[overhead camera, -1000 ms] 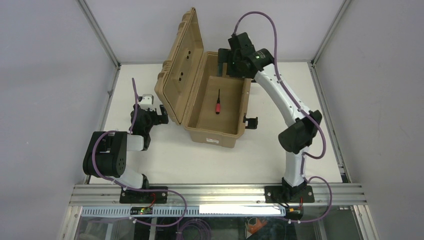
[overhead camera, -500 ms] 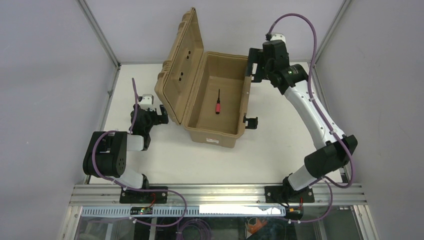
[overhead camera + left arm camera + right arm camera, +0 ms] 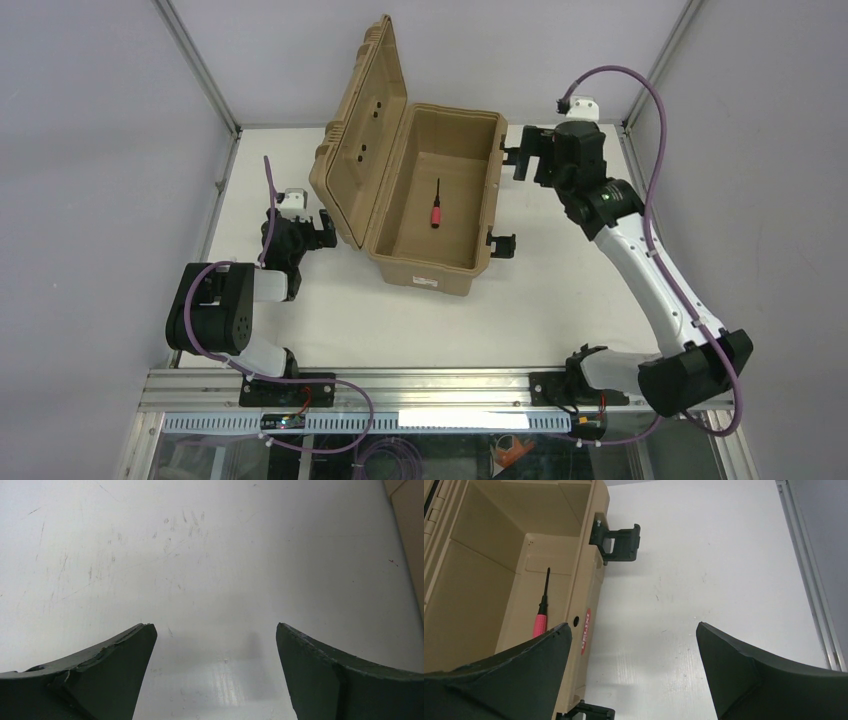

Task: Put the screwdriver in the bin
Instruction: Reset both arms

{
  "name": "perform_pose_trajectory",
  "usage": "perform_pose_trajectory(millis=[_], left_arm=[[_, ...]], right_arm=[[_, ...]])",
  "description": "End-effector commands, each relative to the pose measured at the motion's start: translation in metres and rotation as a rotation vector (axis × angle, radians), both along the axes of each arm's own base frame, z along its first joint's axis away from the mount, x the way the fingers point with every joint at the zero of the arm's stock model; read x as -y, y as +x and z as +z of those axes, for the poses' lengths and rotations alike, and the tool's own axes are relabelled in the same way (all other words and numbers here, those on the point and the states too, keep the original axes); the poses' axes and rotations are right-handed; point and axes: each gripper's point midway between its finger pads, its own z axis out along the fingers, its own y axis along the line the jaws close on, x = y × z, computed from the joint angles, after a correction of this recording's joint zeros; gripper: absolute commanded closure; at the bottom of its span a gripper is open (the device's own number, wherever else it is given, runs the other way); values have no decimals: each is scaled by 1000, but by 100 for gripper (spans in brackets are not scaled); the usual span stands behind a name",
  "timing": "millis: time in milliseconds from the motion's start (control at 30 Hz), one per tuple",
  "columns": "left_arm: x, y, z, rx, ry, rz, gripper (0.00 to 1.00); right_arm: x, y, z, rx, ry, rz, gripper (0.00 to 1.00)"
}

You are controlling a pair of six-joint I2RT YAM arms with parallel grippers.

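Well, on the left, the left arm (image 3: 215, 320) sits folded up low by its base. Its left gripper (image 3: 320, 228) is wide open with nothing in it. It hangs over the white table (image 3: 560, 300), just beside the lid (image 3: 362, 130). The lid stands up, so the bin (image 3: 450, 278) is open on top. The screwdriver (image 3: 436, 208) lies flat on the bin's floor, so I think the job is done. On the right, the right arm (image 3: 650, 270) reaches long across the table. Its right gripper (image 3: 522, 160) is wide open and empty too, just outside the bin's right wall.
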Motion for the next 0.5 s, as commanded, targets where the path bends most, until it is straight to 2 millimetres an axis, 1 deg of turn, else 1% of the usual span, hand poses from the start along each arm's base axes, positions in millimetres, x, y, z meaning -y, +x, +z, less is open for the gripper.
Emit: perform_pose_trajectory(millis=[0, 133, 367, 467], left_arm=[[2, 4, 18, 64, -17, -13, 1], [2, 4, 18, 63, -17, -12, 1], [2, 4, 18, 63, -17, -12, 1], [2, 4, 18, 63, -17, -13, 1]], right_arm=[[11, -5, 26, 144, 25, -25, 0], [17, -14, 13, 158, 30, -49, 0], [25, -25, -24, 131, 58, -95, 0], [27, -28, -33, 128, 63, -108, 0]])
